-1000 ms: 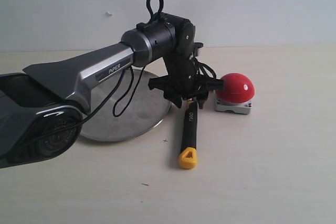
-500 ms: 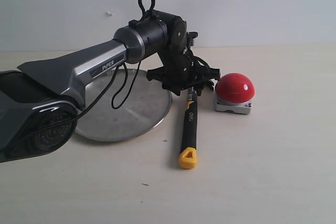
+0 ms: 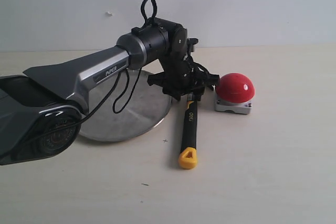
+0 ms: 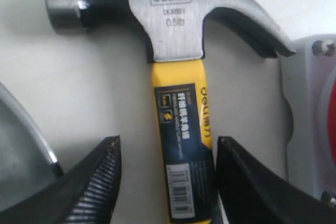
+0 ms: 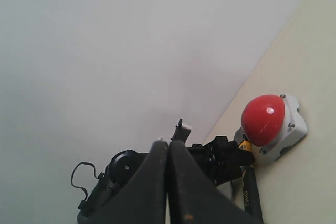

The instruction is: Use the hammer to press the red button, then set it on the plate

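The hammer [image 3: 189,129] lies flat on the table between the plate [image 3: 131,119] and the red button [image 3: 235,86], its yellow looped end toward the front. My left gripper [image 3: 190,93] hangs over the handle just behind the head. In the left wrist view this gripper [image 4: 168,141] is open and straddles the yellow neck of the hammer [image 4: 181,93]. One finger [image 4: 236,177] is close against the handle and the other [image 4: 100,177] stands well apart. My right gripper [image 5: 168,143] is shut on nothing and is out of the exterior view.
The button's grey base [image 4: 307,103] sits right beside the hammer's claw. The plate's rim [image 4: 31,135] lies on the other side of the handle. The left arm [image 3: 100,72] crosses over the plate. A pale wall stands behind the table.
The left wrist shifted a little and came down slightly over the hammer's neck. The hammer, button and plate have not moved.
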You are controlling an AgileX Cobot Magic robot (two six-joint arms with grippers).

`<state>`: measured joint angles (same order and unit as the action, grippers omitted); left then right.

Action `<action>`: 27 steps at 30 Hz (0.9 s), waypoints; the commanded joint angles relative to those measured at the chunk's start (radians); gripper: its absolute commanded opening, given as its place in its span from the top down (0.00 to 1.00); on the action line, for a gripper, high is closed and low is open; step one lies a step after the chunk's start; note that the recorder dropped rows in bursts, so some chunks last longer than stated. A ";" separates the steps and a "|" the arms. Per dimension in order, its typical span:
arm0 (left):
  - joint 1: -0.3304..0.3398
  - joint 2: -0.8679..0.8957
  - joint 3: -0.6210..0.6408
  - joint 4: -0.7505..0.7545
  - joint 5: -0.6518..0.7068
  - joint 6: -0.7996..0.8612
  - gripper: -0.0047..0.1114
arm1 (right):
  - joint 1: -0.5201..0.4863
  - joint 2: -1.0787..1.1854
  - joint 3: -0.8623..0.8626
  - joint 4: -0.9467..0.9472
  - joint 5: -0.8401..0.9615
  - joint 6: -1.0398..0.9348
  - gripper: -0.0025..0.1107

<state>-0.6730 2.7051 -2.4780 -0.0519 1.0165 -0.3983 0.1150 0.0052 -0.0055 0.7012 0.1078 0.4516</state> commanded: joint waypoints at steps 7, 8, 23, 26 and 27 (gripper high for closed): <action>0.005 0.013 -0.002 0.002 0.063 0.038 0.49 | 0.001 -0.005 0.005 -0.002 -0.006 -0.003 0.98; 0.005 0.013 -0.002 0.003 0.068 0.038 0.49 | 0.001 -0.005 0.005 -0.002 -0.006 -0.003 0.98; -0.019 0.013 -0.002 0.071 0.088 0.032 0.49 | 0.001 -0.005 0.005 -0.002 -0.006 -0.003 0.98; -0.024 0.013 -0.002 0.081 0.092 0.032 0.49 | 0.001 -0.005 0.005 -0.002 -0.006 -0.003 0.98; -0.024 0.013 -0.002 0.088 0.092 0.032 0.49 | 0.001 -0.005 0.005 -0.002 -0.006 -0.003 0.98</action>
<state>-0.6912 2.7051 -2.4803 0.0172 1.0675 -0.3621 0.1150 0.0052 -0.0055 0.7012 0.1078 0.4516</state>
